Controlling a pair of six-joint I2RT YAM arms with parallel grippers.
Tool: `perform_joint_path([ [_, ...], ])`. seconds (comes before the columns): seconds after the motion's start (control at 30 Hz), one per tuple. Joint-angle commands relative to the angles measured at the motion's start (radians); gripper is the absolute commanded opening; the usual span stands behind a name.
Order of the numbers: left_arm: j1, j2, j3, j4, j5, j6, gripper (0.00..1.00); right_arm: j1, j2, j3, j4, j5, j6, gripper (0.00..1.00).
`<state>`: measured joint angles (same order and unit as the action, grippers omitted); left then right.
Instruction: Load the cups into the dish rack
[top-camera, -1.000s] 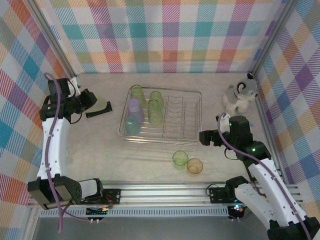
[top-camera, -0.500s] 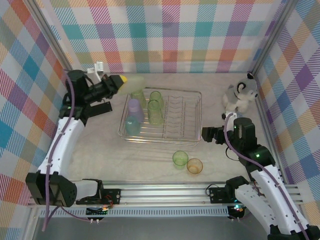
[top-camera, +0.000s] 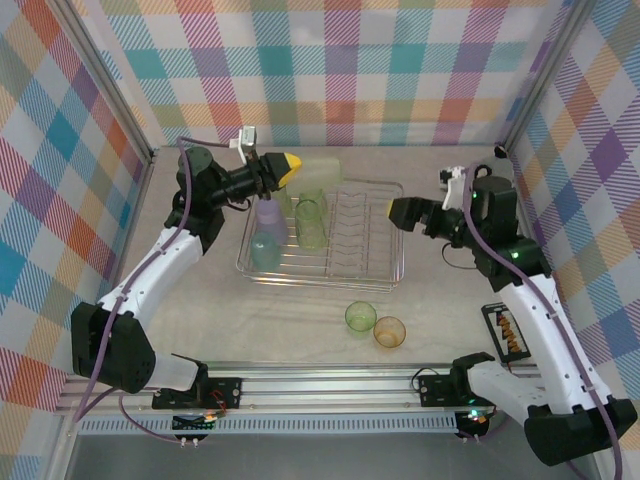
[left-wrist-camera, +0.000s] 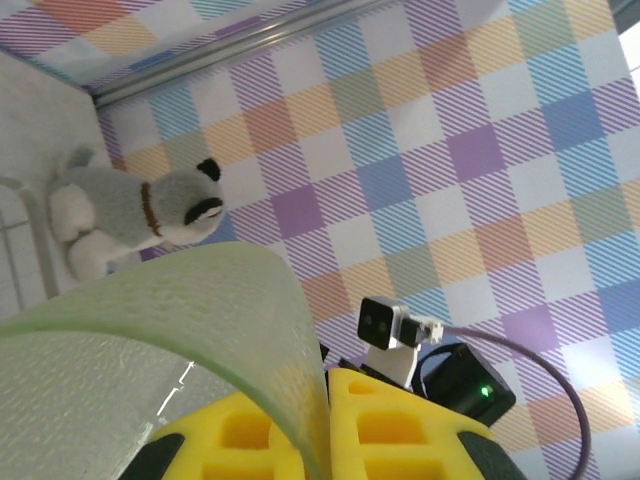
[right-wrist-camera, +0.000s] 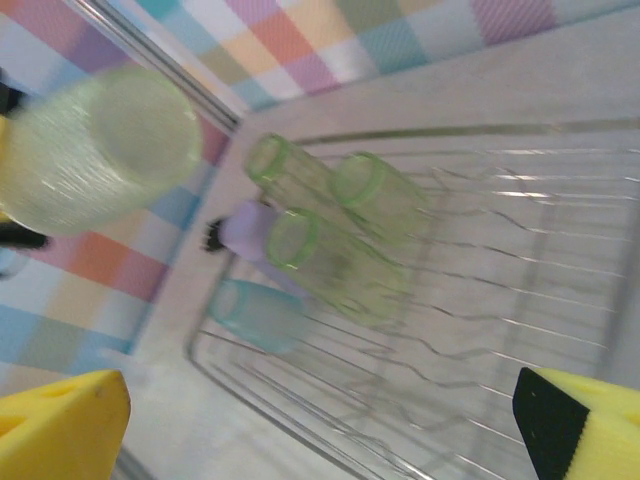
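Two cups are loose on the table (top-camera: 200, 300): a green cup (top-camera: 361, 318) and an orange cup (top-camera: 389, 331) just beside each other. They're well apart from both sets of jaws, closer to the right ones.

The left gripper (top-camera: 290, 162) is clamped tight on the wall of the tall green cup (top-camera: 318, 168) at its rim. The yellow pads (left-wrist-camera: 390, 430) pinch it from either side, and the cup sticks out sideways ahead of the jaws, up by the dish rack's (top-camera: 385, 262) back left corner.

The right gripper (top-camera: 393, 210) is spread wide with nothing in it, right at the rack's right edge. Ahead of those jaws, at the rack's far end, are some green cups (right-wrist-camera: 345, 265), a lavender cup (right-wrist-camera: 248, 228) and a teal cup (right-wrist-camera: 255, 312).
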<state>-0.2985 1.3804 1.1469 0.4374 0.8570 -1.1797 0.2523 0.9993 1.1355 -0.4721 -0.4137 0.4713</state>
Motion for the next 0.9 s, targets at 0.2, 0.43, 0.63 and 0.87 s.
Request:
perform_joint_path([
  [0.2,-0.017,0.025,-0.026,0.246,0.036,-0.135,0.0,-0.008,0.129,0.052,0.45,-0.382,0.362,0.99],
  [0.43,-0.024,0.044,-0.039,0.302,0.047,-0.18,0.0,0.002,0.234,0.085,0.438,-0.404,0.39,0.99],
  [0.63,-0.033,0.053,-0.062,0.341,0.049,-0.2,0.0,0.045,0.339,0.112,0.54,-0.443,0.447,0.99],
  [0.87,-0.036,0.06,-0.079,0.394,0.066,-0.242,0.0,0.096,0.441,0.169,0.564,-0.449,0.448,0.99],
])
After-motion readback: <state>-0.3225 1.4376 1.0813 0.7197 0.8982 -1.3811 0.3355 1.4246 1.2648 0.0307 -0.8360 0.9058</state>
